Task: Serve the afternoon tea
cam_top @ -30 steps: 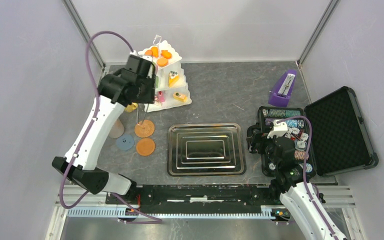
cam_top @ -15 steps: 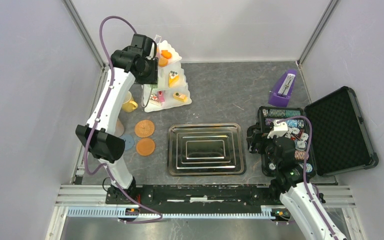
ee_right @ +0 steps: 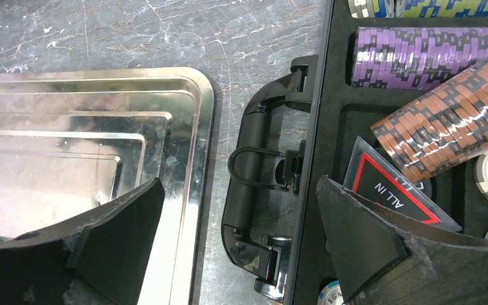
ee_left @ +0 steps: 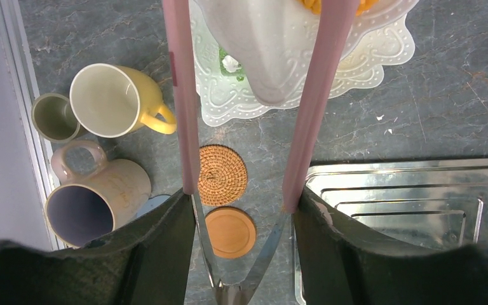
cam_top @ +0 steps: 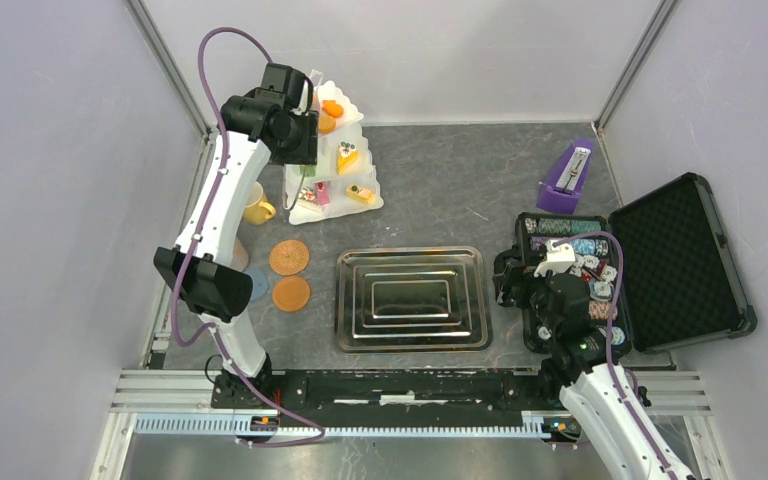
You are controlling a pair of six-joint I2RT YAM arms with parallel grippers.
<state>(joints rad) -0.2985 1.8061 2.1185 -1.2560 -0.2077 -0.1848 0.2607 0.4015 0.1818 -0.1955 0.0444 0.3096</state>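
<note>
Since left fingers (ee_left: pixel 159 254) clamp pink tongs (ee_left: pixel 182 101) part-open (right fingers (ee_right: pixel 117 232) wide, empty), nip the probably light, slippery cakes (cam_top: pixel 348 157) sidewise.

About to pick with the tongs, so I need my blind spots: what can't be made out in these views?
- Tips of the tongs: left wrist view, cut off by the top edge; top view, under the left arm.
- Whether the tongs hold anything: no view shows it.
- Green mug: top view, hidden by the left arm.
- Cakes on the lower tiers of the stand: left wrist view, mostly covered by the tier above.
</note>
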